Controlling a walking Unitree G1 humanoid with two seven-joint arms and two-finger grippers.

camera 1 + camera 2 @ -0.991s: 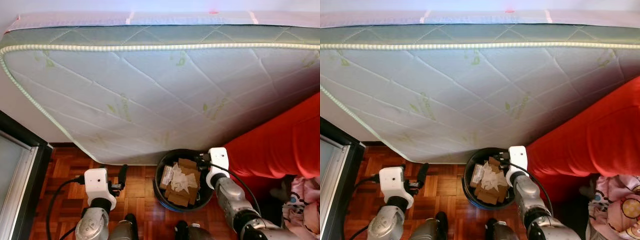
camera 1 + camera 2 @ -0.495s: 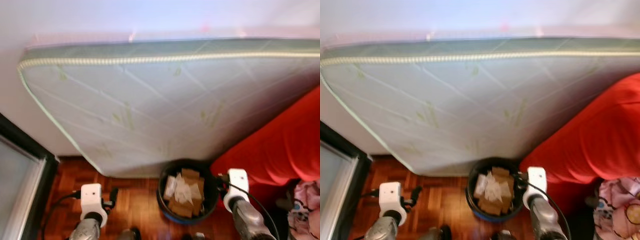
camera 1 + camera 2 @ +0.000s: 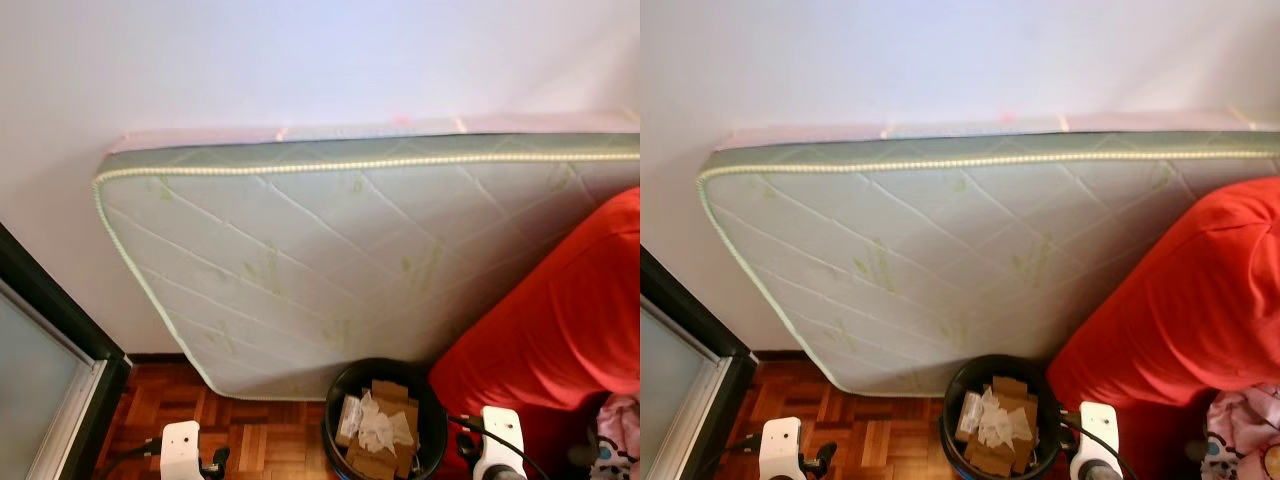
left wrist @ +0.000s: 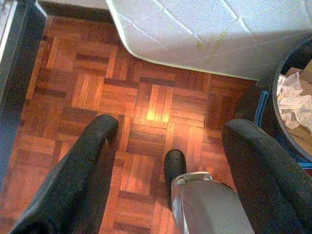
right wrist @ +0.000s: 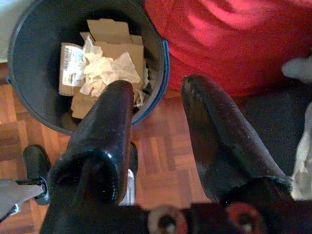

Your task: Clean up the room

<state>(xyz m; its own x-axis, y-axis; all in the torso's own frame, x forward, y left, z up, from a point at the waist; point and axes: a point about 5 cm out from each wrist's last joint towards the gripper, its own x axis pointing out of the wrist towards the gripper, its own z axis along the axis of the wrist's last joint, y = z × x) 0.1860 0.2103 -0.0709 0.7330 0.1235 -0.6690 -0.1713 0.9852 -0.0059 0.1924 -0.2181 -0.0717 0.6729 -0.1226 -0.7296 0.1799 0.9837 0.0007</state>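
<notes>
Both jaws parted, bin (image 3: 384, 430) unlabelled

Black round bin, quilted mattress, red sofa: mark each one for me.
Black round bin (image 3: 338, 384): left eye view, on its dark inner wall.
Quilted pale green mattress (image 3: 330, 250): left eye view, on the middle of its face.
Red sofa (image 3: 1180, 300): right eye view, on its fabric.

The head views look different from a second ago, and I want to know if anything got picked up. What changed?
The camera tilted up or drew back: more wall shows and both arms sank to the lower edge. Nothing was grasped or released. The left gripper and right gripper stay open and empty; mattress, bin and red cover stay put.
</notes>
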